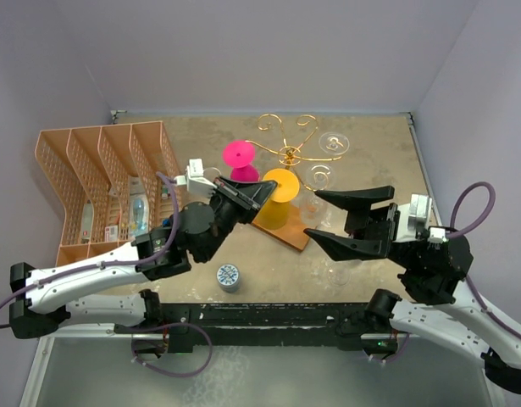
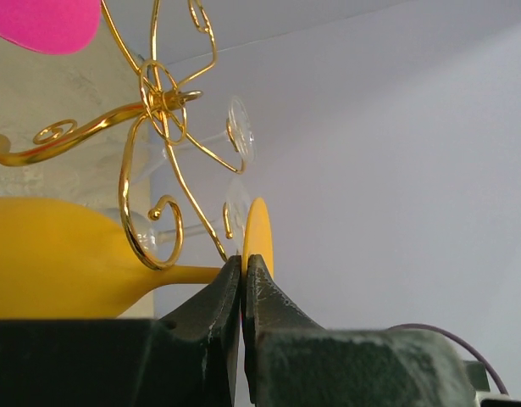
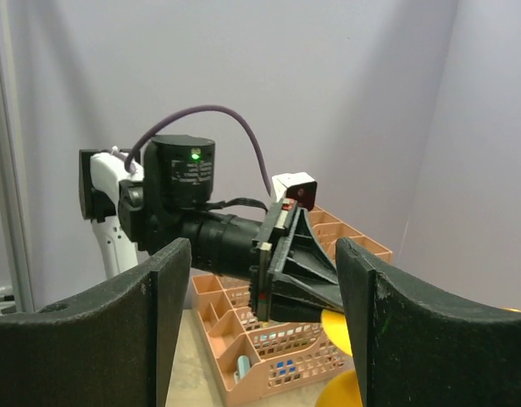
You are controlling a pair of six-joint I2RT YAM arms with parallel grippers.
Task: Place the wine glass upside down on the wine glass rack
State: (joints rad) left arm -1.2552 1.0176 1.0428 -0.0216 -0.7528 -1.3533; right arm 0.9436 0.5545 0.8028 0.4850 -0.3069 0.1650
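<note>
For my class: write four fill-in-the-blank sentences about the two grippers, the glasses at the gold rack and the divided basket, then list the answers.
1. The right gripper holds nothing, and its jaws stand ___.
2. The left gripper, its tips by the stem of the yellow wine glass, has its jaws ___.
3. Besides the yellow one, the only coloured glass at the wine glass rack is ___.
4. The colour of the divided basket is ___.

Missing words: open; shut; pink; orange.
</note>
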